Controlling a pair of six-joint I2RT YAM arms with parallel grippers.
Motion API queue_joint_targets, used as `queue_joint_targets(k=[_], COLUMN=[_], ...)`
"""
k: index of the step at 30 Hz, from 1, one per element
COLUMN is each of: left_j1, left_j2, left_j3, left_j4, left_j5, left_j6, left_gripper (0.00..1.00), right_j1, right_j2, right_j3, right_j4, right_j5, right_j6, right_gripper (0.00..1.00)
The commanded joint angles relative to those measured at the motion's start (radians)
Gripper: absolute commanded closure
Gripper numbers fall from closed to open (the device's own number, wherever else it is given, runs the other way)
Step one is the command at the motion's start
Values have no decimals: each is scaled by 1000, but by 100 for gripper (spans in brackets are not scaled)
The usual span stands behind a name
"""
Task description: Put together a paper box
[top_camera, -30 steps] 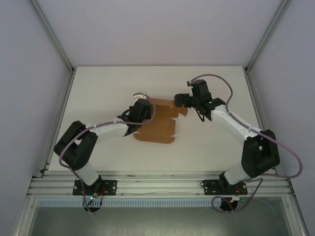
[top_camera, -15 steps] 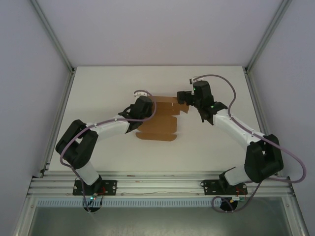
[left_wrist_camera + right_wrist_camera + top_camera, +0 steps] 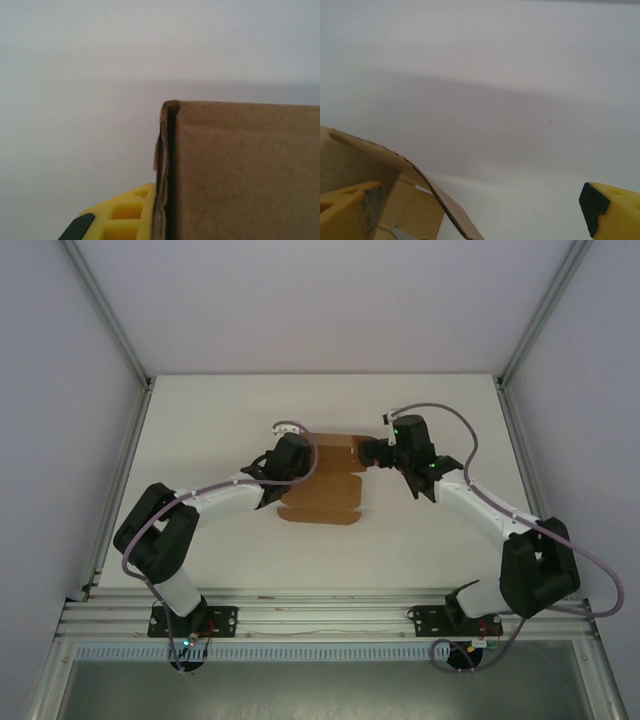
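The paper box (image 3: 322, 490) is a flat brown die-cut sheet lying mid-table, with its far part folded up. My left gripper (image 3: 296, 456) is at the sheet's far left corner, shut on a raised flap (image 3: 240, 175). One yellow finger (image 3: 117, 215) presses against the flap's edge, and the other finger is hidden behind the card. My right gripper (image 3: 371, 452) is at the sheet's far right corner and is open. Its yellow fingers (image 3: 350, 210) stand wide apart, and a curved flap (image 3: 427, 192) rises just inside the left one.
The white table (image 3: 210, 420) is walled by white panels and aluminium posts (image 3: 110, 310). A metal rail (image 3: 330, 615) runs along the near edge, where both arm bases are bolted.
The right gripper has stayed almost in place at the sheet's far right corner. The left gripper has edged up and right with the flap.
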Motion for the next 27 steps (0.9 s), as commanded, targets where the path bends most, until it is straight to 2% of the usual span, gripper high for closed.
queue_joint_targets(k=[1,4,8,15,17,22,27], left_j1=[4,4,5,2,3,4,22], left_j2=[14,22,37,44,41,21,-9], left_j3=[24,27,33,29,27,24,27], left_j4=[-9,9,13,45,60,71,58], left_j5=[33,72,83,89,94,61,31], left_j6=[-21,-23,-32,-98,-123,-161,-173], left_gripper=[100,100,100,100,100,100,100], right_j1=[-2,-2,-3,-1,3,3,3], right_j2=[41,76,113,187,201,159,5], right_j3=[-1,-3,-37,-81,-93,-116,-198], right_j4=[42,143,370,667,723,630,455], right_j5=[-23,-82,-144,-163,-186,-105,15], right_j6=[35,61,146,510,554,496,385], right_gripper=[0,0,0,0,0,0,0])
